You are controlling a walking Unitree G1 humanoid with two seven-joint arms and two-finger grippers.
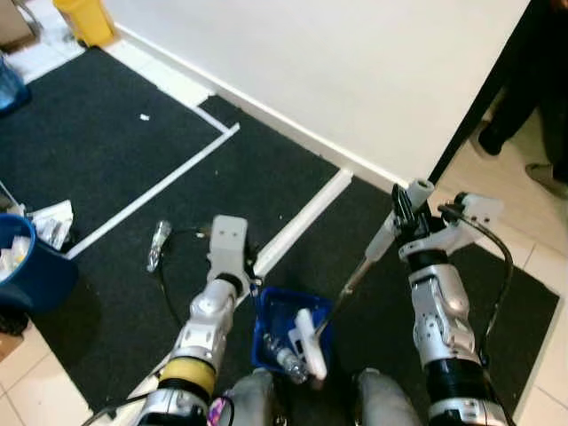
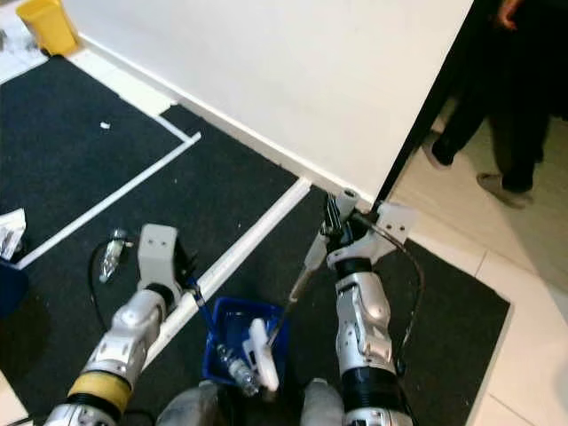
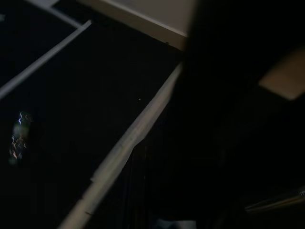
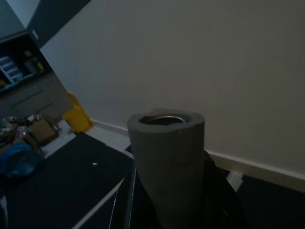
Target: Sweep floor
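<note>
In the left eye view our right gripper [image 1: 404,206] at 3 o'clock is clamped on the broom handle [image 1: 387,235], which slants down to the blue dustpan [image 1: 286,327] at 6 o'clock; a plastic bottle [image 1: 287,362] lies in it. Our left gripper [image 1: 250,266] sits at the dustpan's upper edge; we cannot tell its opening. A crushed bottle [image 1: 159,244] lies on the black mat [image 1: 106,151] at 9 o'clock.

In the right eye view a person's legs [image 2: 506,115] stand at 2 o'clock.

The left wrist view is dark: a white tape line [image 3: 128,143] crosses the mat.

In the right wrist view the grey foam grip [image 4: 167,157] stands between our fingers, with a yellow bin [image 4: 76,113] at 9 o'clock.
</note>
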